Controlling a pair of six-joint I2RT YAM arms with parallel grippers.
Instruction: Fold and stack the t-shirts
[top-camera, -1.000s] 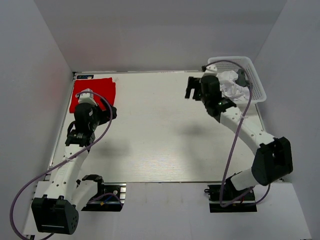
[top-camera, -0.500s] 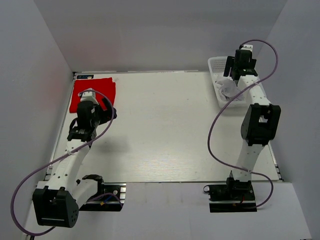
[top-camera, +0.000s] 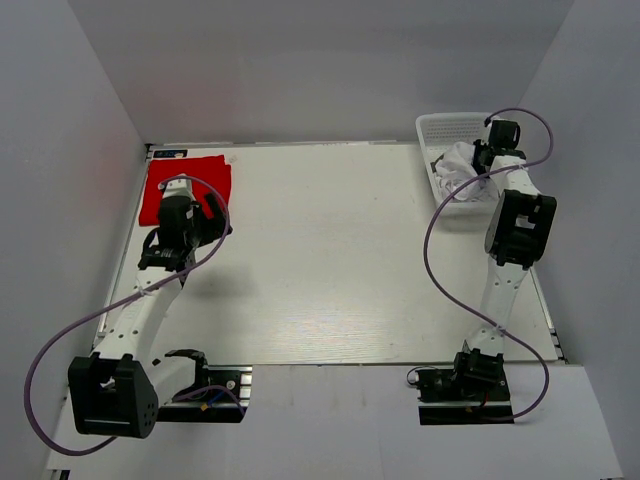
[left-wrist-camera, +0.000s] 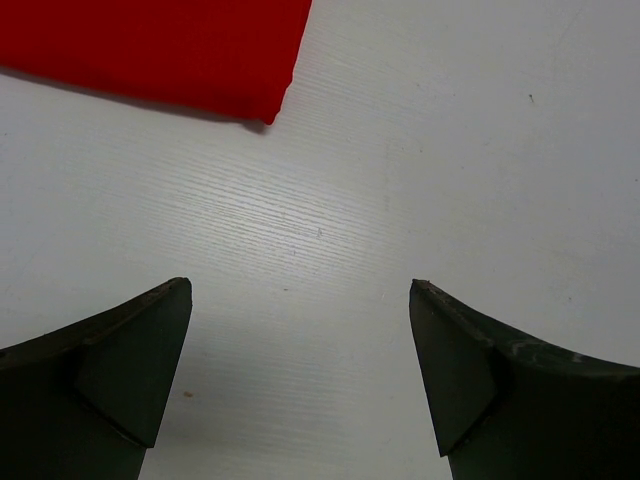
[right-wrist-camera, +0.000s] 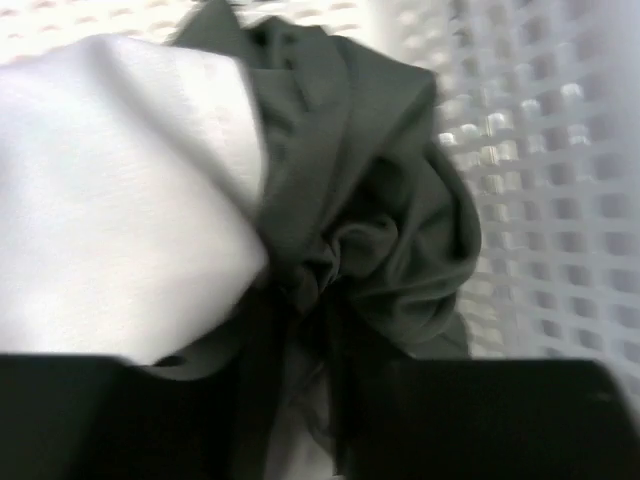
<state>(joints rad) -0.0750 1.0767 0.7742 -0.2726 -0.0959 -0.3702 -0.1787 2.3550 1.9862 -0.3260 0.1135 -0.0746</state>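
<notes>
The red shirt lies flat at the table's far-left corner, against the far and left edges. Its near corner sits just ahead of the left gripper, whose fingers stand spread wide over bare tabletop, holding nothing. The table's broad middle separates the two arms.

The basket stands at the far-right corner, close to the walls. The right gripper is down inside it, its fingers dark and blurred at the frame's bottom edge. They are drawn in on a gathered fold of the grey-green shirt, with white cloth pressed against it and mesh wall close on the right.

Count: one red shirt, one grey-green shirt, one basket. The white cloth is one crumpled heap (how many shirts, I cannot tell).
</notes>
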